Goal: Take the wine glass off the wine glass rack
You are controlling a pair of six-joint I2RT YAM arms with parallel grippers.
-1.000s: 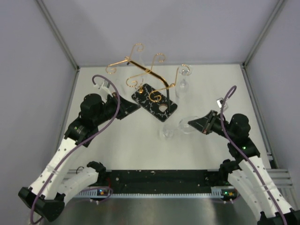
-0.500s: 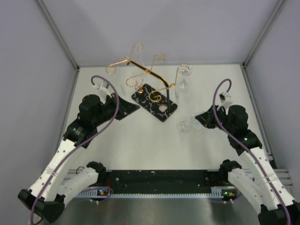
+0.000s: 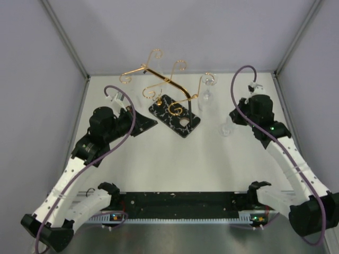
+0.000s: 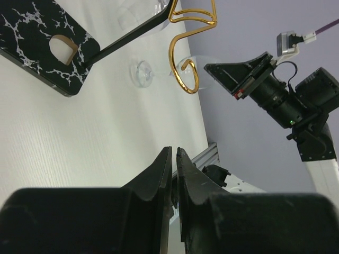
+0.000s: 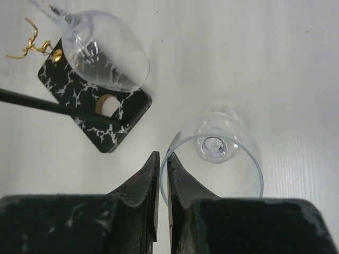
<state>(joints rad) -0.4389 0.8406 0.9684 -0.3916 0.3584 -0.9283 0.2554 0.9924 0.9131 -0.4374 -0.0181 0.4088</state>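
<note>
The wine glass rack (image 3: 159, 79) is a gold wire stand on a black marbled base (image 3: 175, 114) at the back centre. One clear wine glass (image 3: 207, 91) hangs upside down from its right arm; it also shows in the right wrist view (image 5: 106, 50). A second wine glass (image 3: 228, 127) stands upright right of the base, off the rack. My right gripper (image 5: 163, 159) is above it, shut on its rim (image 5: 212, 145). Its foot (image 4: 142, 73) is at or just above the table. My left gripper (image 4: 173, 153) is shut and empty, left of the base.
Grey enclosure walls close in the table at the back and both sides. The rack's scroll ends (image 4: 185, 63) reach out over the table between the two arms. The right arm (image 4: 296, 100) shows across from the left wrist camera.
My right gripper has carried the held wine glass from the front centre to the right and back, turning it from tilted to upright. The left arm has not moved.
</note>
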